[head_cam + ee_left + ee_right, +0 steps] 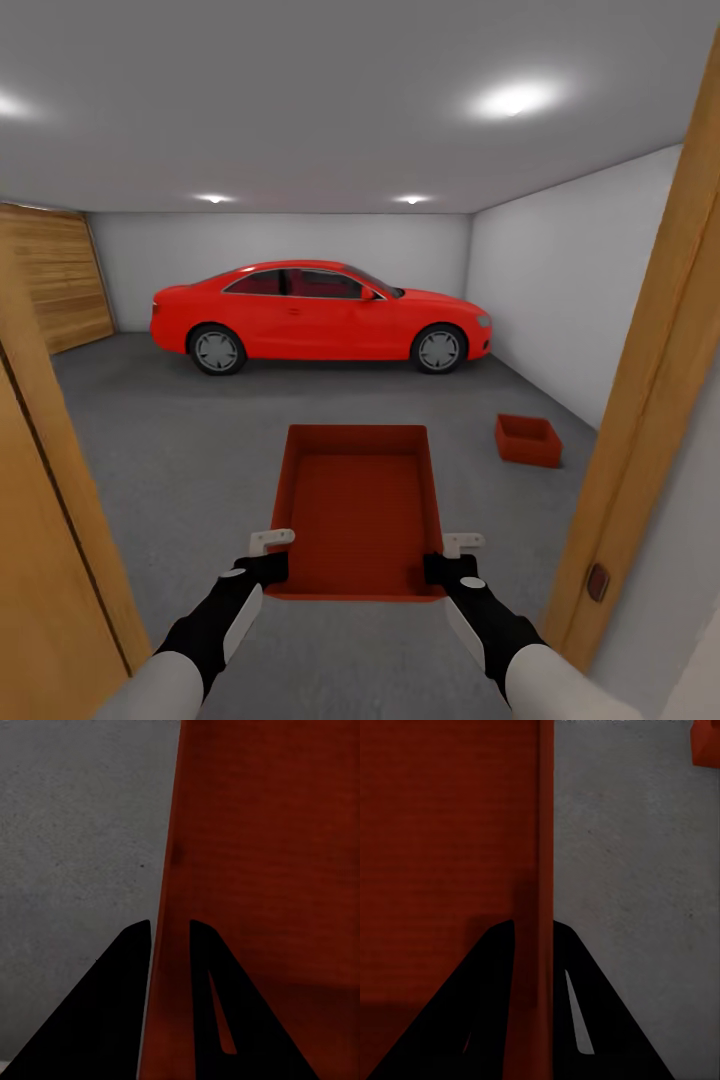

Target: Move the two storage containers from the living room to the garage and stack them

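bright, even | ceiling lights (pixel 515 98) glare | soft shadows | wrist views dim, blurry

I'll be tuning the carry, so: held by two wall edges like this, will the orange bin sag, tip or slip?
The held bin probably stays stiff: its walls look straight between the left hand and right hand. Empty, so likely light. Its far end juts out unsupported, so it may droop or slip.

Right pincer (pixel 534 934) apparently clamps container (pixel 442 855) wall.
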Tool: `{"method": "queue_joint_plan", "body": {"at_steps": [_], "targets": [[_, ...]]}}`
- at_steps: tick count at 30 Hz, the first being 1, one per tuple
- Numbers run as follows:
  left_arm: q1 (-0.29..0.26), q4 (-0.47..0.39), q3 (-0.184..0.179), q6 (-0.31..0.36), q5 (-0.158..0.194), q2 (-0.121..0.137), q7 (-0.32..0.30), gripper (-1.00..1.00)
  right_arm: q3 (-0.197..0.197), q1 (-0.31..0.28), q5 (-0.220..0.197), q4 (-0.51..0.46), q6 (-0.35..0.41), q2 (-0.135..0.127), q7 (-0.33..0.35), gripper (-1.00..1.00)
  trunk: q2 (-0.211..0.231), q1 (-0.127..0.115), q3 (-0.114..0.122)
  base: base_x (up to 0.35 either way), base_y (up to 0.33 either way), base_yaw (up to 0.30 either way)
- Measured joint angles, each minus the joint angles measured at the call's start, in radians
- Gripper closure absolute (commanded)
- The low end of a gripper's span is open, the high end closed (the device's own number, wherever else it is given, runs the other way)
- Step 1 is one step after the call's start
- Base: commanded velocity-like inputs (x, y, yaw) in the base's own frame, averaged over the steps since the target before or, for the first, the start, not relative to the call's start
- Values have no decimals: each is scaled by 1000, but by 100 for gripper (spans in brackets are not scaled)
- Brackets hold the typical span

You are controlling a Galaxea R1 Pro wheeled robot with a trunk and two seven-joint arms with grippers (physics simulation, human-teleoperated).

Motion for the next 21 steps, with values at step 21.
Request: {"method": "queue_joint_plan", "body": {"at_steps": [21], "targets": [[0,4,3,-4,-1,-2,0,100,2,0,-1,0,1,-1,0,100,0,0,0,321,0,0]]}}
